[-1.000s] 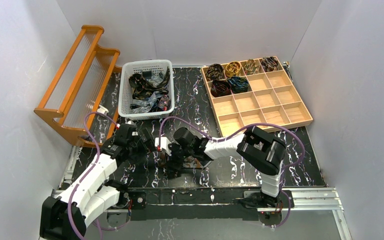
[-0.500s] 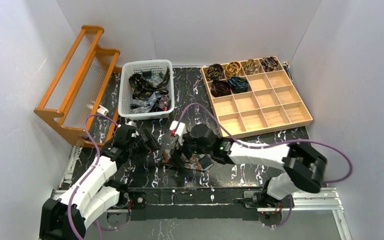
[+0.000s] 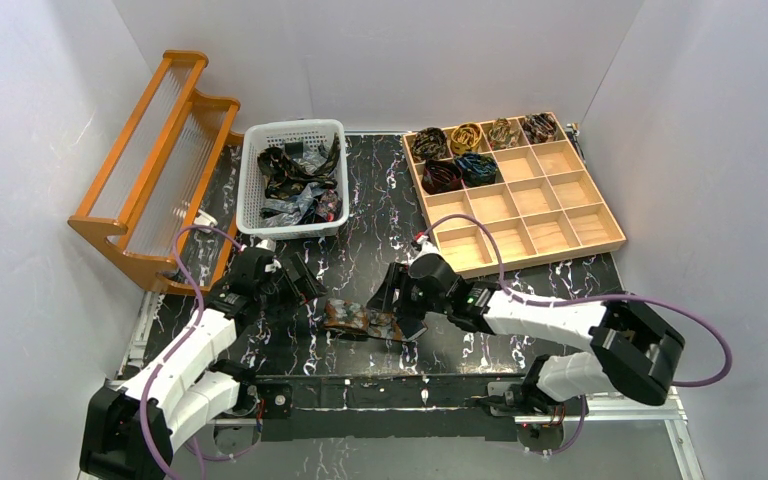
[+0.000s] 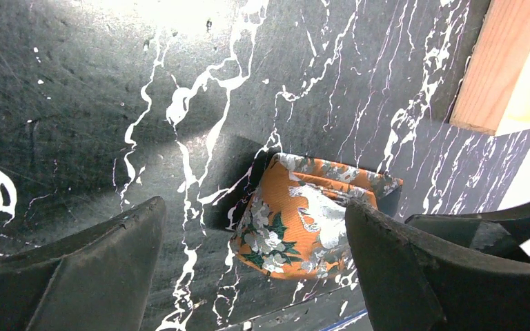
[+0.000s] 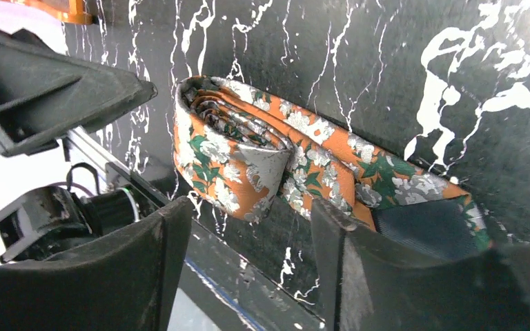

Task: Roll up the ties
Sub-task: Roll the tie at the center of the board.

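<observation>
Marbled black tabletop (image 3: 375, 195), white walls (image 3: 360, 50), tie (image 3: 360, 320)

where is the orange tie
Top view: orange tie lies front-centre on the table, between the left end effector and right end effector.

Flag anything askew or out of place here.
The orange floral tie lies as a slack, flattened coil on the black table, tail trailing unrolled; the left end effector and right end effector are open.

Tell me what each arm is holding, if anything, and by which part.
Nothing is held. The left gripper and right gripper are open; the orange tie lies on the table.
</observation>
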